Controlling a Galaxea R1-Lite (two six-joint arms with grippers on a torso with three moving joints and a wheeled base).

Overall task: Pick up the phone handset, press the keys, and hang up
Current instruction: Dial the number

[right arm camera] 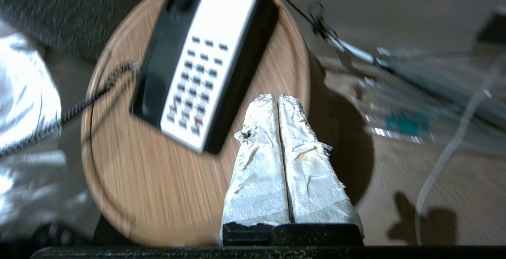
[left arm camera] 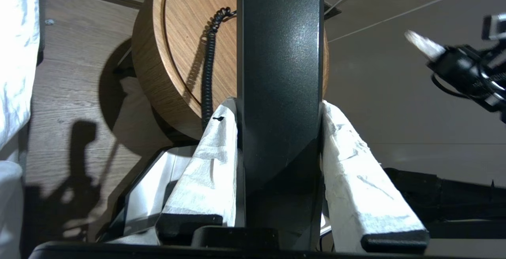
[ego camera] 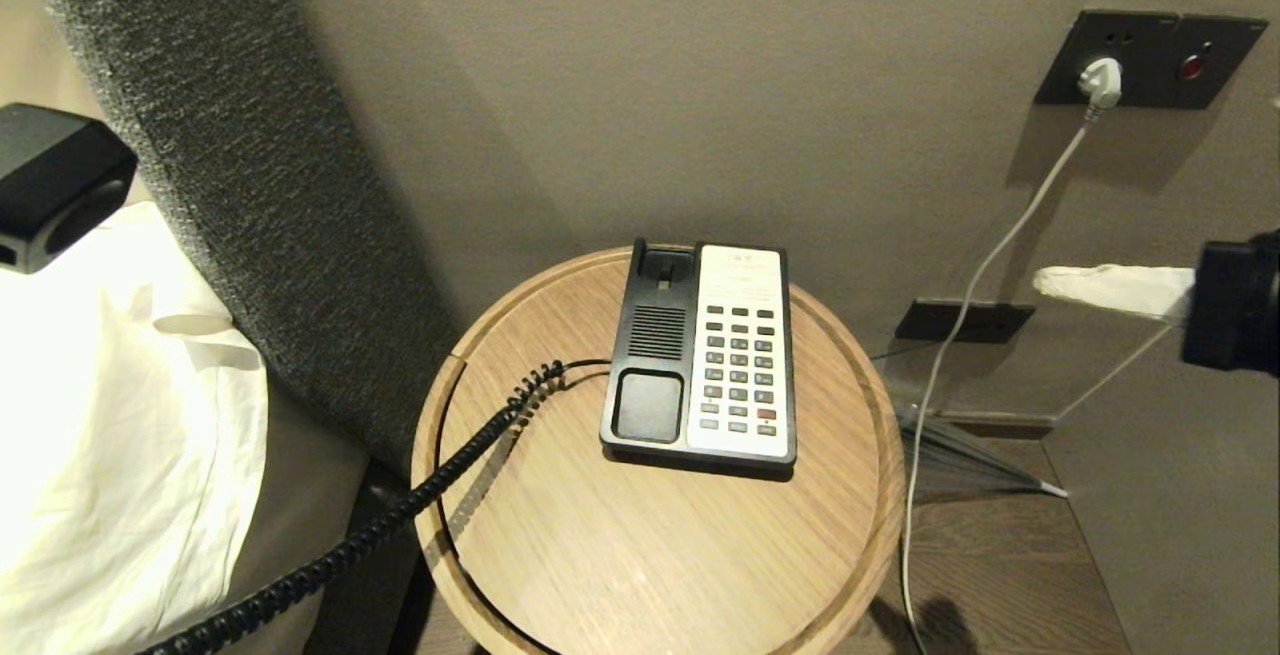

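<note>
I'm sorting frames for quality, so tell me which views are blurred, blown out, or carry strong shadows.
Right wrist view: smeared all over, the phone base and round table streaked, only the right hand fairly crisp. Head view: sharp, though the white pillow is blown out. Left wrist view: the phone handset is sharp with a glare patch, and the hand's shadow lies dark on the floor.

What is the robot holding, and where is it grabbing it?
The left gripper holds the phone handset around its middle bar. The right gripper is shut and holds nothing.
</note>
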